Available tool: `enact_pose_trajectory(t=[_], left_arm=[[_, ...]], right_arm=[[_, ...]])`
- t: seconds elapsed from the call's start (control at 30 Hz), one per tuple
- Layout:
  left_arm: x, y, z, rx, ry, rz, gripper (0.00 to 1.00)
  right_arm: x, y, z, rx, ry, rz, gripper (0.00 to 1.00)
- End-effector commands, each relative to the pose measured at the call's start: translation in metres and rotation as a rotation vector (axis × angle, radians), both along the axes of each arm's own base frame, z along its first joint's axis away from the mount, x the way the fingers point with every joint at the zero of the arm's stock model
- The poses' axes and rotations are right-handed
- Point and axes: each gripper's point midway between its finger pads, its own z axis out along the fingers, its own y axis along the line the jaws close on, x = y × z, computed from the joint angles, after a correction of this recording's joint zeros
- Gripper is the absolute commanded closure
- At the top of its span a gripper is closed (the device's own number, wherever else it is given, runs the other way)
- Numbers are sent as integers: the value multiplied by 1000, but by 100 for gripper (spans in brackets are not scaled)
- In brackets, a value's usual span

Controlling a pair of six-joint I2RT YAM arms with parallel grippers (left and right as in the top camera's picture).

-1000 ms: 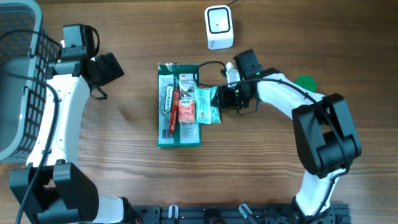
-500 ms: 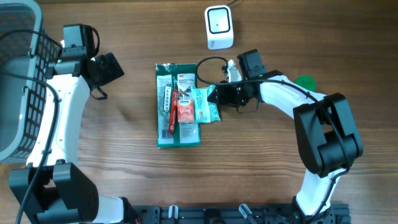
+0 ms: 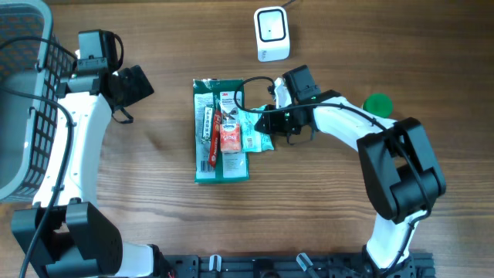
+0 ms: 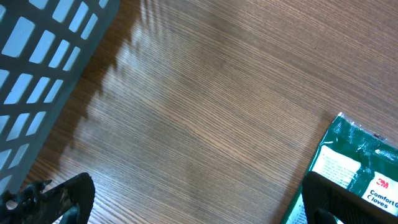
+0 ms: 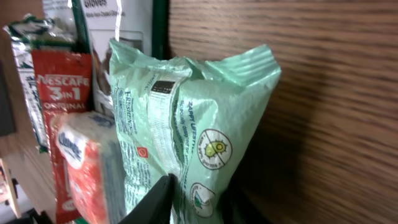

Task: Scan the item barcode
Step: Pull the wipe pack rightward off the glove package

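At the left edge of the wooden table a grey slatted plastic basket is seen. The left gripper is held spread wide and empty just beside it, well apart from the goods.

At centre, a flat green 3M glove packet is topped by a red Nescafé stick sachet and an orange-red tissue packet. Against their right side lies the pale green crinkled plastic pouch, the item reached for. The right gripper is narrowed about the pouch's end; whether it is pinched fast cannot be told.

A thin hold on slippery film could be lost on the lift. The tissue packet could also be dragged along, since the two are touching.

The white boxy barcode scanner, beyond the pile, is shown only from overhead. Only the right wrist view shows the pouch set between the fingers, and a dark printed block that may be the barcode, too small to confirm.
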Motion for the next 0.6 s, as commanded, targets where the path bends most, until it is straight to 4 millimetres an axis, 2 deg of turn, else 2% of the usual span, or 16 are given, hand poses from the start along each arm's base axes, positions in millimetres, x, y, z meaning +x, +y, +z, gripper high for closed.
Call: enact_pose_trajectory(t=[0.0,0.07,0.2,0.3,0.43,0.57], left_arm=[[1,4,7,16,-14,-4,0],[1,4,7,16,-14,-4,0],[1,4,7,16,-14,-4,0],[1,4,7,16,-14,-4,0],[1,4,7,16,-14,-4,0],[1,4,7,16,-14,-4,0]], right_arm=[[8,-36,9,-58,-32,-37,72],[11,-44,15,-53,-41,-44,72],[9,-41,16,-42,-37,-33,67],[9,-41,16,-41,-37,-33,67],[4,-38,14,-47,-23,-22,66],[-1,-48,3,-107,-8,-39,67]])
